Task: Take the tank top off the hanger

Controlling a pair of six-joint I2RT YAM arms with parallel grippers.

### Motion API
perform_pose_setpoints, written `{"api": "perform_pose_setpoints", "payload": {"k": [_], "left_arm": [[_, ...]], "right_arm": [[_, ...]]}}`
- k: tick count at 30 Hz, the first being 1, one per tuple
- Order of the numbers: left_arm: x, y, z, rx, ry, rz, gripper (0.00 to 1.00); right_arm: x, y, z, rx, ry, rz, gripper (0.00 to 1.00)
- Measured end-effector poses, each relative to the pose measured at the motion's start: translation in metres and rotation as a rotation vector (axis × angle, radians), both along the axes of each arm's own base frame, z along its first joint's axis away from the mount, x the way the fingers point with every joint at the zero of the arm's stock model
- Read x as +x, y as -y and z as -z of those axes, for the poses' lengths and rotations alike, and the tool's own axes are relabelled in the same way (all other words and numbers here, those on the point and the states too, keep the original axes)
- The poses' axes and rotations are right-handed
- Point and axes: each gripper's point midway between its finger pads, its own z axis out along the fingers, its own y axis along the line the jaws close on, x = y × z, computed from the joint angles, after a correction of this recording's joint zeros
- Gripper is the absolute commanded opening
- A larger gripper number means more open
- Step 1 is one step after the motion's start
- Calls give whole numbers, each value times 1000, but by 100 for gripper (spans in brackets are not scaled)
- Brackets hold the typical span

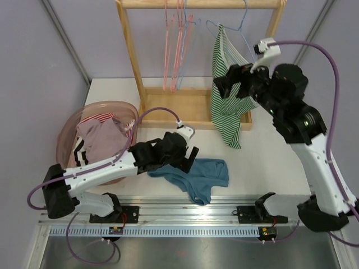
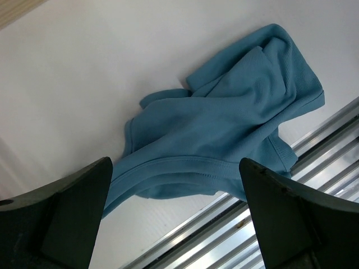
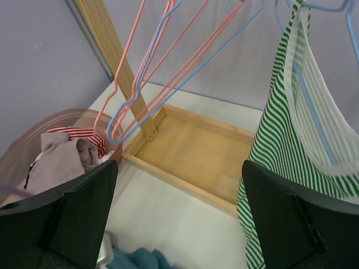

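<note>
Tank top: the green-and-white striped tank top [image 1: 227, 109] is hanging from a light blue hanger [image 1: 242, 25] on the wooden rack [image 1: 132, 50], up around 1 o'clock on the table [image 1: 269, 162] in the top view. Its hem is dangling down past the rack's base.
Right arm: it's rearing up tall from its base at 5 o'clock, elbow bending, with the wrist pointing toward 9 o'clock at chest height on the top.
Right gripper: the right gripper [image 1: 224, 85] is sitting with its fingers spread wide and nothing between them. In the wrist view the striped fabric is hanging at 3 o'clock, beside the finger on that side. Can't tell if it's actually touching the cloth.
Left arm: it's stretching low and nearly flat across the table from its base at 7 o'clock, heading toward 2 o'clock.
Left gripper: the left gripper [image 1: 190, 157] is hovering with its fingers gaping wide and nothing in them, right over a crumpled teal garment [image 1: 202, 174] that's lying on the table by the metal rail [image 1: 185, 210] at 6 o'clock.
Other stuff: pink and blue empty hangers [image 1: 176, 45] are dangling at 12 o'clock on the rack, and a pink basket [image 1: 67, 134] is holding more clothes at 9 o'clock.
</note>
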Motion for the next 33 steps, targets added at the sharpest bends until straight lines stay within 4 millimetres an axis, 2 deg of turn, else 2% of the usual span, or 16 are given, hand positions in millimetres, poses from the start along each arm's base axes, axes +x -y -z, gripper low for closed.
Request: {"api": "perform_pose_setpoints", "payload": {"k": [3,6,10,14,15,16,17,19,20,21,24,27,30,33], "left_arm": [[-1,18,24,24,-39,34,99],[-3,34,51,52,-84,63,99],[-4,48,91,101,-147,90,99],[-10,53,125,149,-196,109,97],[-12,54,132,159,-202,112,90],[-13,54,139,169,-209,114,64],[-15,55,144,175,-213,112,54],[-15,59,145,165,-207,113,33],[-15,63,145,152,-205,114,12],[-17,66,145,143,-207,113,2],[-22,70,144,131,-193,120,0],[-23,63,142,136,-183,102,0],[-25,38,131,177,-165,54,0],[-21,14,99,183,-111,-12,0]], "right_arm": [[-43,18,9,32,21,-27,99],[-76,26,25,52,20,-82,99],[-109,30,33,75,40,-157,99],[-129,37,33,92,72,-182,99],[-132,39,32,97,81,-182,100],[-136,40,30,102,89,-184,99],[-140,42,27,107,100,-191,99],[-146,44,24,114,115,-200,100],[-150,45,23,118,123,-206,100],[-153,46,22,120,129,-209,99],[-161,51,20,129,147,-209,100],[-169,55,18,134,160,-208,100],[-174,59,18,136,165,-206,99],[-174,59,20,134,161,-205,99]]}}
